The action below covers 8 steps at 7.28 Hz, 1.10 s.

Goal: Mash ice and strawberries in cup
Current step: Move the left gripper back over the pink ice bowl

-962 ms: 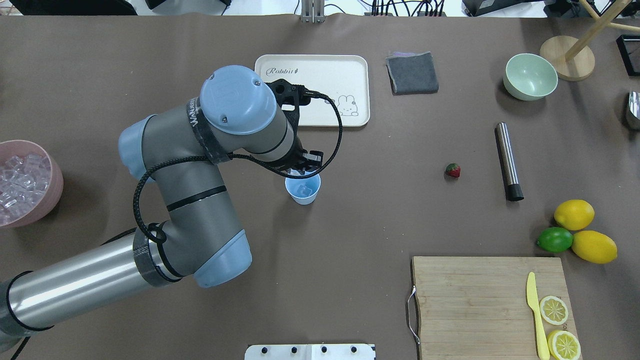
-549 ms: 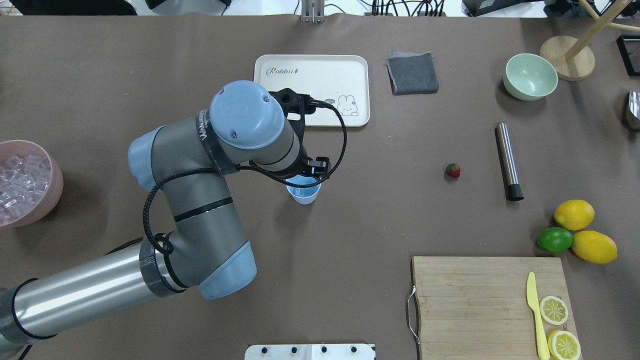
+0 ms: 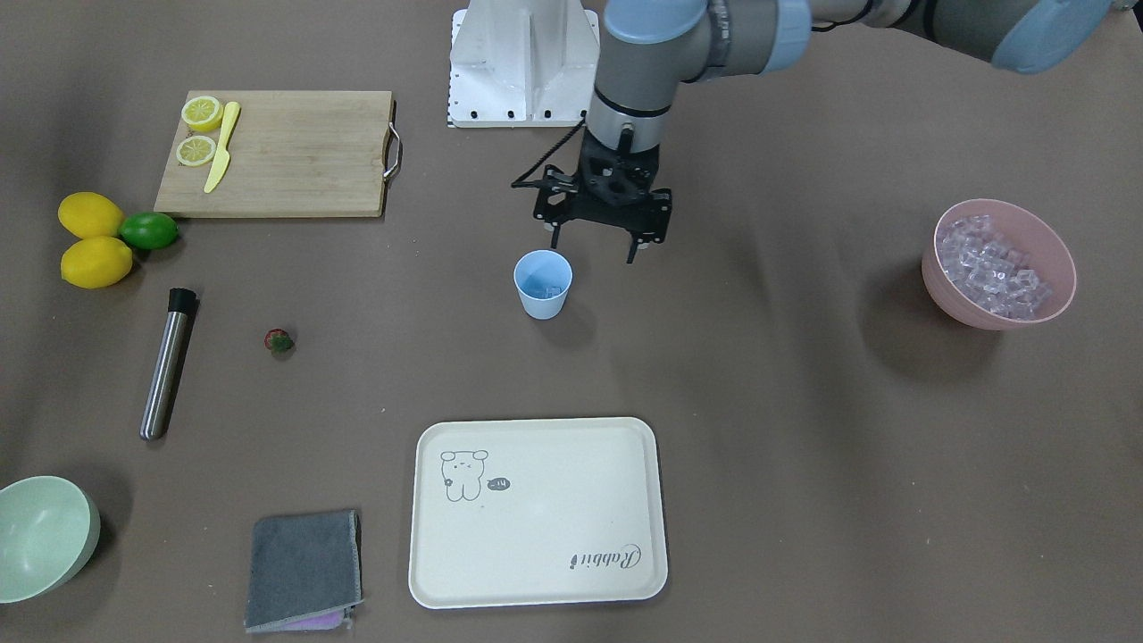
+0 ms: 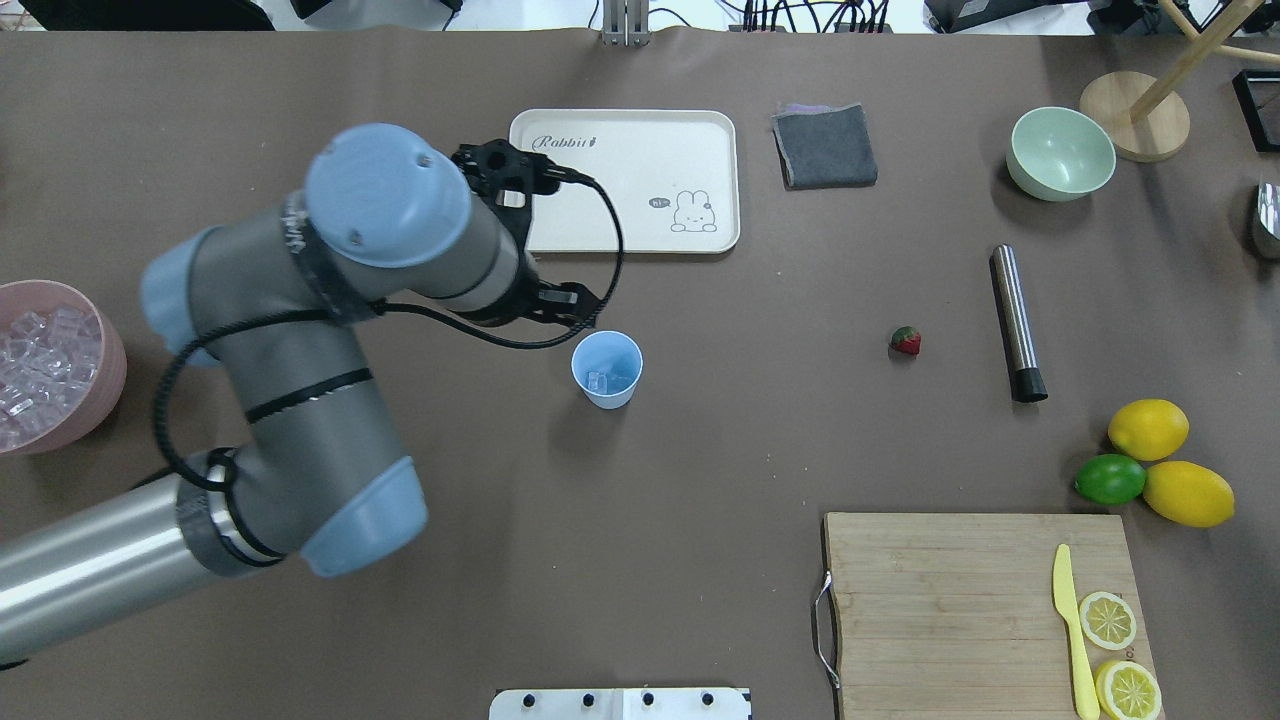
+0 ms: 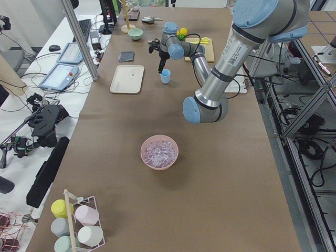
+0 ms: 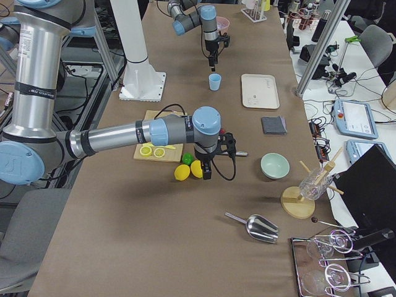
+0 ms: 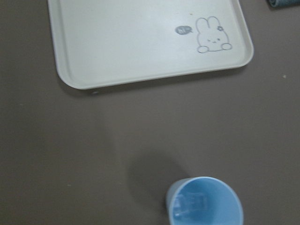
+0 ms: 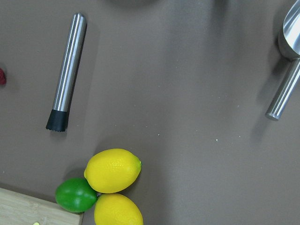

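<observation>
While left claw (image 3: 594, 248) hangs gaping beside cup (image 3: 542, 299), ice (image 3: 550, 290) lies inside.

Bright, even light — soft shadows, sharp

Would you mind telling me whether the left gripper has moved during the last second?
Yes. In the overhead view the left gripper has left its place above the cup, which stayed put, and drawn leftward, off the rim.
</observation>
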Each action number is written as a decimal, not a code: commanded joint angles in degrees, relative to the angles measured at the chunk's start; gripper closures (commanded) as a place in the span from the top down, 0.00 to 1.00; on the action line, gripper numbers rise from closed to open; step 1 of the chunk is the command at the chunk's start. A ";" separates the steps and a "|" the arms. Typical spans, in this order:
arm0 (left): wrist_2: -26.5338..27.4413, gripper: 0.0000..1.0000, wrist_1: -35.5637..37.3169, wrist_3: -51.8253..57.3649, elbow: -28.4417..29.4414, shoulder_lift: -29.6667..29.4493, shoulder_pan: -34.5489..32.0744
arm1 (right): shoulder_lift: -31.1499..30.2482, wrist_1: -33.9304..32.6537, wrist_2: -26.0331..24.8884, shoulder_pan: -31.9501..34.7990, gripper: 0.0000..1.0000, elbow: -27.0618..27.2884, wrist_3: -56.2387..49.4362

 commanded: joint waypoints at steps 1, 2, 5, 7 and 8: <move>-8.32 0.96 -0.24 13.49 -5.99 11.76 -9.90 | -0.15 0.07 0.01 0.00 1.00 0.13 -0.01; -9.06 0.96 -0.77 21.66 -9.32 19.47 -12.90 | -0.15 0.07 0.01 0.00 1.00 0.13 -0.01; -20.93 0.94 -11.98 25.69 -9.62 38.22 -22.32 | 0.11 -0.02 0.01 0.00 1.00 0.05 -0.01; -21.02 0.93 -14.31 25.00 -8.39 45.01 -22.78 | 0.37 -0.02 -0.07 0.00 1.00 -0.30 -0.01; -21.02 0.93 -14.39 24.99 -8.21 47.82 -23.21 | 0.37 -0.02 -0.07 0.00 1.00 -0.31 0.08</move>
